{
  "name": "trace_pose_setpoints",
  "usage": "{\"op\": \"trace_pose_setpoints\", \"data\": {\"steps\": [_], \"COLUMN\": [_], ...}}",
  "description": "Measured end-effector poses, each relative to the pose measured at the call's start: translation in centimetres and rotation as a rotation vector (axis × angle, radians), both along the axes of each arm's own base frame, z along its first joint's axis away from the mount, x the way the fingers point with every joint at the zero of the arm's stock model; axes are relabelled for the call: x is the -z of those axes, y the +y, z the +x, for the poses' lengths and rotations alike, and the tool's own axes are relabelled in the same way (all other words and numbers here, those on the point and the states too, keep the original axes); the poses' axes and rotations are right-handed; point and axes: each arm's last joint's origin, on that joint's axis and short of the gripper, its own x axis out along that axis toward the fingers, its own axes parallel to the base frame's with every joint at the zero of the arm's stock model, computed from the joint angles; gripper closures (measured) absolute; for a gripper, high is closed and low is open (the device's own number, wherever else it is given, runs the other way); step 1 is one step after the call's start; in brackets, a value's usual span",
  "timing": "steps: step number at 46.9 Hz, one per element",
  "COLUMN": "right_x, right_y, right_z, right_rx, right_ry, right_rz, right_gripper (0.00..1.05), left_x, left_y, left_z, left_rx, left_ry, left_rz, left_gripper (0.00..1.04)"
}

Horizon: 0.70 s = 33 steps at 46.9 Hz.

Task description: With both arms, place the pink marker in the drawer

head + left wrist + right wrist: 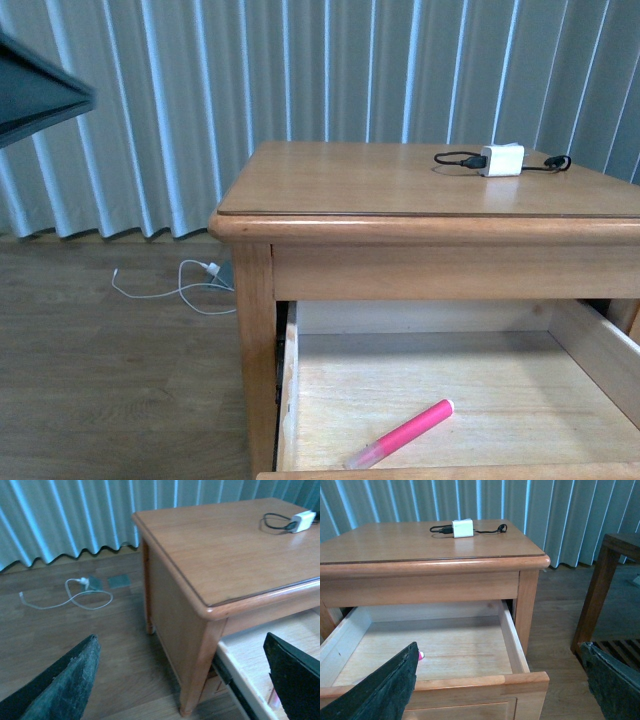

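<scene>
- Your left fingers (70, 680) are spread wide with nothing between them.
- Your right fingers (390, 685) are spread wide too, and hold nothing.
- The pink marker (400, 434) lies flat on the bare floor of the open drawer (288, 390). It sits near the front edge at a slant, clear cap toward the front, touching none of the walls.
- In the right wrist view the marker's pink end shows, just beside the tip of one right finger, and a bit of the clear cap shows on that finger's other side. The rest is hidden behind that finger.
- The drawer is pulled out, and its open inside lies ahead of and between your right fingers. Apart from the marker, only bare wood shows inside it.
- Between your left fingers stand the nightstand's (175, 625) corner and leg. The drawer's side wall is just beside one left finger.
- The nightstand's surface (380, 180) overhangs the back part of the drawer.
- On that surface, well beyond both pairs of fingers, a white charger (501, 159) sits with a black cable (455, 159) attached.
- A white cable (170, 290) lies looped on the wooden floor (110, 380) by the curtain (150, 100), beyond your left fingers.
- A dark wooden frame (602, 585) stands on the floor near the nightstand, just beyond one right finger.
- A dark shape (35, 95) cuts into the front view's upper corner; you cannot tell what it is.
</scene>
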Motion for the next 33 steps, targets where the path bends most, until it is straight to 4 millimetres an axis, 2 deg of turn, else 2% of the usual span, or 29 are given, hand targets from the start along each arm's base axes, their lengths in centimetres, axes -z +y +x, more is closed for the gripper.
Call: {"op": "trace_pose_setpoints", "data": {"steps": [13, 24, 25, 28, 33], "right_x": [0.0, 0.0, 0.0, 0.0, 0.0], "right_y": [0.0, 0.0, 0.0, 0.0, 0.0], "right_z": [0.0, 0.0, 0.0, 0.0, 0.0], "right_rx": [0.000, 0.000, 0.000, 0.000, 0.000], "right_ry": [0.000, 0.000, 0.000, 0.000, 0.000], "right_rz": [0.000, 0.000, 0.000, 0.000, 0.000], "right_gripper": [0.09, 0.09, 0.09, 0.09, 0.09], "left_x": [2.6, 2.9, 2.9, 3.6, 5.0], "left_y": [3.8, 3.9, 3.9, 3.7, 3.2], "left_z": [-4.9, -5.1, -5.2, -5.7, -6.7], "left_rx": [-0.206, -0.215, -0.224, -0.276, -0.276], "left_ry": [0.023, 0.020, 0.009, -0.085, -0.099], "left_rz": [-0.104, -0.109, -0.104, -0.084, -0.078], "left_gripper": [0.06, 0.06, 0.08, 0.23, 0.41]}}
